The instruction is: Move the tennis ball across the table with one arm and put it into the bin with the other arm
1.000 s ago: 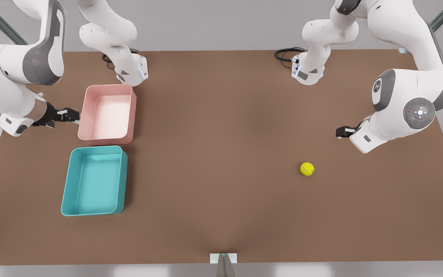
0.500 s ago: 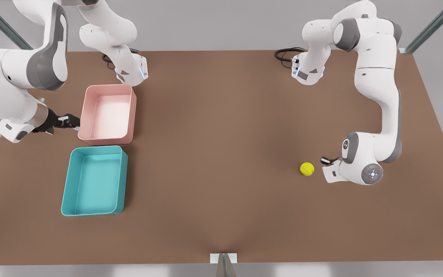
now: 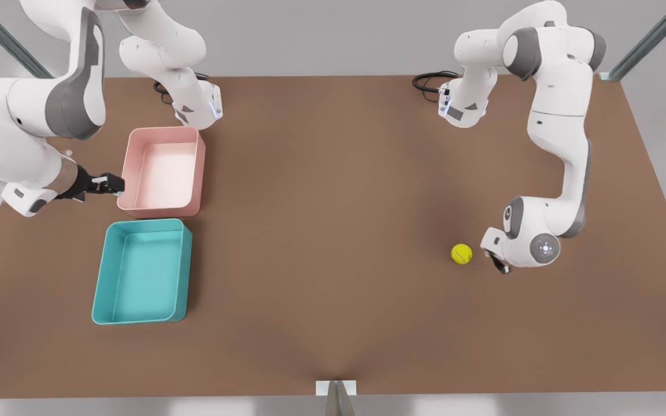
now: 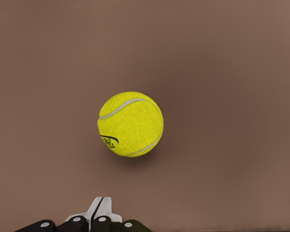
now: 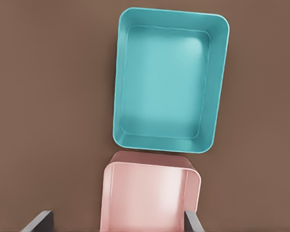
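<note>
Nearest, teal bin [image 3: 141,271] on the brown surface [image 3: 333,231], pink tray [image 3: 162,169] just behind. Right gripper [image 3: 114,185] spread wide beside the tray's outer wall. Across the surface, tennis ball [image 3: 461,253] lay free, left gripper [image 3: 498,264] clenched just beside it.

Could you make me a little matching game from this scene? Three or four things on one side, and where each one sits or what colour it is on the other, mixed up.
Things:
1. tennis ball
2. teal bin
3. pink tray
4. left gripper

Descriptions:
A. pale, sits farther from the camera than its neighbour
B. yellow-green, lying alone on the brown table
C. just beside the ball on the front view's right
D. empty, nearest the table's front edge on the front view's left

Pairs: 1-B, 2-D, 3-A, 4-C
</note>
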`<state>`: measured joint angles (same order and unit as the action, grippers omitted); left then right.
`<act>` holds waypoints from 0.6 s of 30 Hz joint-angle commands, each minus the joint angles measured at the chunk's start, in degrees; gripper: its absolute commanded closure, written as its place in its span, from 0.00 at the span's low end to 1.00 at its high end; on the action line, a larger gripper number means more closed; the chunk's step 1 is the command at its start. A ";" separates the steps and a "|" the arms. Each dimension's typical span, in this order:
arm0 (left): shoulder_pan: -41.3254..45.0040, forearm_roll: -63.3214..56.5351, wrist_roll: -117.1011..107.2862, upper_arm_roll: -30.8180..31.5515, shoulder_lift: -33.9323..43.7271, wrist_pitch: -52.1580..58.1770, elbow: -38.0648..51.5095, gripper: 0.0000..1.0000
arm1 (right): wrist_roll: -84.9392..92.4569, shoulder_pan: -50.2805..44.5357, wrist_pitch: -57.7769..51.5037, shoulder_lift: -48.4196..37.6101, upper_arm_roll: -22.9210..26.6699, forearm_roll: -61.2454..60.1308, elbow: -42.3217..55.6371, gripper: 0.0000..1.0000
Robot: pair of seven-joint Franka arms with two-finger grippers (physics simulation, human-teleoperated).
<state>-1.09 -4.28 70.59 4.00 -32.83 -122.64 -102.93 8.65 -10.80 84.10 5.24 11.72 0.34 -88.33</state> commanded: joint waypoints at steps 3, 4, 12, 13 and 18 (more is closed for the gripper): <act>0.12 0.06 22.49 0.22 -0.13 -1.91 -0.95 0.79 | -2.32 0.17 -0.25 -0.06 0.06 0.01 0.00 0.00; 0.12 0.06 22.49 0.22 -0.49 -1.99 -0.95 0.79 | -2.32 0.17 -0.25 0.21 0.06 -0.08 0.00 0.00; 8.11 -0.03 0.00 0.66 -3.30 -4.80 -0.60 0.79 | -2.58 0.08 -0.25 0.56 -0.03 -0.08 0.18 0.00; 9.87 -0.20 -9.49 3.29 -3.30 -5.07 -0.25 0.79 | -2.58 0.08 -0.25 0.56 -0.03 -0.08 0.18 0.00; 10.67 -4.68 -29.90 9.19 -3.21 -4.37 2.30 0.79 | -2.58 0.08 -0.25 0.65 -0.03 -0.08 0.18 0.00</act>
<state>9.62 -6.38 68.78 12.88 -36.14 -126.83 -100.60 7.06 -10.78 83.90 5.94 11.63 0.30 -88.18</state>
